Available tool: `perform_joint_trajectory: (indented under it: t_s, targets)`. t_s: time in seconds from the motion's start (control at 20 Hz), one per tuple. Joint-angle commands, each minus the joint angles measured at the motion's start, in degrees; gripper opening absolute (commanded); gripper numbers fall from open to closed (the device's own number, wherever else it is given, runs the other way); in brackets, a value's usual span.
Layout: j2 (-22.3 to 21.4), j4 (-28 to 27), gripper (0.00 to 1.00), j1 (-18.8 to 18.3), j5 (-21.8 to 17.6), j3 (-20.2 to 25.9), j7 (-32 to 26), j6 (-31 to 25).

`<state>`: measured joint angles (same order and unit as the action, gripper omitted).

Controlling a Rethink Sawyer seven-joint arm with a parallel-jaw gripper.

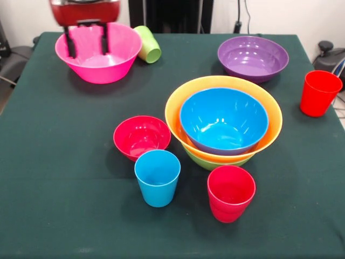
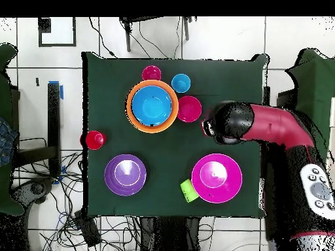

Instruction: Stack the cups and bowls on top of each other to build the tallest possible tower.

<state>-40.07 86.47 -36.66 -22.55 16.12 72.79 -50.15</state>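
Observation:
My gripper (image 1: 87,44) hangs open at the far left, its two black fingers (image 1: 70,44) spread in front of the big pink bowl (image 1: 98,54) (image 2: 216,177) with nothing held. The tower (image 1: 223,121) (image 2: 152,106) stands mid-table: a blue bowl (image 1: 223,120) nested in an orange bowl (image 1: 269,116), on a lime green bowl (image 1: 213,161). A small red bowl (image 1: 141,136) sits left of it. In front stand a sky blue cup (image 1: 157,178) and a red cup (image 1: 230,193). A lime green cup (image 1: 149,44) lies tipped beside the pink bowl. The purple bowl (image 1: 252,58) and another red cup (image 1: 319,93) are at the right.
The dark green cloth table (image 1: 64,178) has open room at the front left and front right. In the overhead view the red arm (image 2: 268,127) reaches in from the right edge. Cables and chair legs lie on the floor around the table.

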Motion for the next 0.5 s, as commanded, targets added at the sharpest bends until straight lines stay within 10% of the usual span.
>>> perform_joint_trajectory:
  t_s: [0.05,0.5]
  targets:
    - [3.4,7.6,1.0,-2.3,-9.0,10.6,-23.0,3.8]
    - [4.1,7.3,1.0,-0.9,-8.9,11.7,-23.5,-7.3]
